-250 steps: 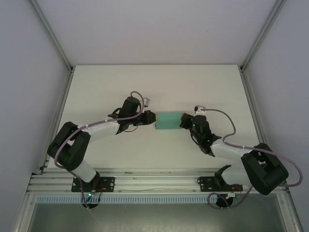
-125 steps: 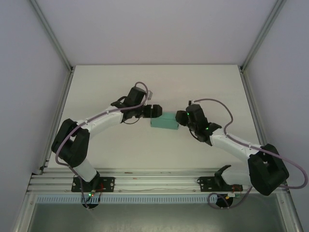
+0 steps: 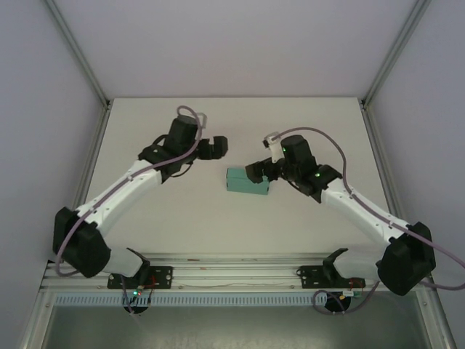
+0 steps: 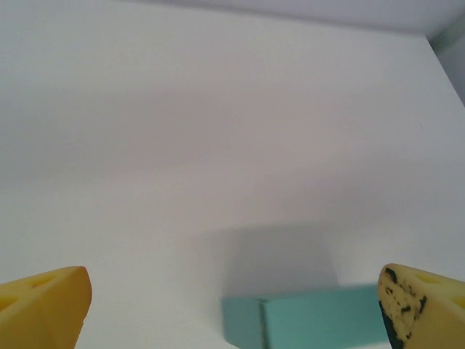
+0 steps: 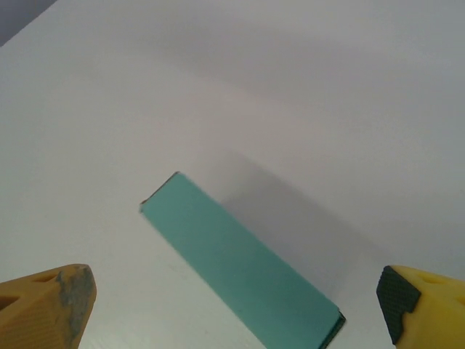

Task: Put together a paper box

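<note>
The paper box [image 3: 245,180] is a small closed teal-green rectangular box lying flat on the white table, touched by neither gripper. My left gripper [image 3: 216,147] hovers up and to the left of it, open and empty. In the left wrist view the box [image 4: 312,321] lies low between the yellow fingertips of the left gripper [image 4: 234,311]. My right gripper [image 3: 260,169] hangs just over the box's right end, open with nothing held. From the right wrist the box [image 5: 240,269] runs diagonally below the wide-spread right gripper [image 5: 234,305].
The white table [image 3: 232,123] is walled by pale panels with metal frame posts [image 3: 87,80] at left and right. An aluminium rail [image 3: 232,276] carrying both arm bases runs along the near edge.
Both grippers went from shut at the box's ends to open and drew up and away from it. The box now rests alone on the table, slightly further left.
</note>
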You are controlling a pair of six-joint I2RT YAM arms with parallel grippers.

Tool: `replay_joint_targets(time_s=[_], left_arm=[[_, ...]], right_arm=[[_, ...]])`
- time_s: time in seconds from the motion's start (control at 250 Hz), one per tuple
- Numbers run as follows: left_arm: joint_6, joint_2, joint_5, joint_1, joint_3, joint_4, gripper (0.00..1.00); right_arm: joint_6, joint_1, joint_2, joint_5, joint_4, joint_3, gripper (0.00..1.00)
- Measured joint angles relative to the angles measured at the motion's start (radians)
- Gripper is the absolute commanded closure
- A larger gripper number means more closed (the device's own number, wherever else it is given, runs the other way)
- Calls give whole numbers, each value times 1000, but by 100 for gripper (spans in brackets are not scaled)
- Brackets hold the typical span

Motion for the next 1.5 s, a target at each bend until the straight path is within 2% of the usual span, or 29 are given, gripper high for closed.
replay_joint_targets(time_s=[0.12,0.264,0.536,0.843,0.899,1.031,1.155,1.323,1.499], left_arm=[[-10,-116,-81,57,-104,1,0],[-29,-203,-124,116,-234,1,0],[-46,-223,-149,149,-284,-20,0],[-45,-201,-148,151,-284,-31,0],[-45,-201,-148,151,-284,-31,0],[-45,-201,-148,151,-284,-31,0],[-45,-201,-148,151,-284,-31,0],[-45,-201,-148,151,-284,-32,0],[-45,-201,-148,151,-284,-32,0]], right_arm=[[-246,1,75,-83,-108,86,0],[-440,1,201,-94,-212,166,0],[-629,13,403,-63,-356,314,2],[-691,126,591,170,-420,400,23],[-694,135,602,209,-420,401,31],[-694,145,604,304,-396,401,33],[-699,155,603,412,-325,387,43],[-710,193,603,551,-221,343,44],[-720,253,603,672,-155,286,38]])
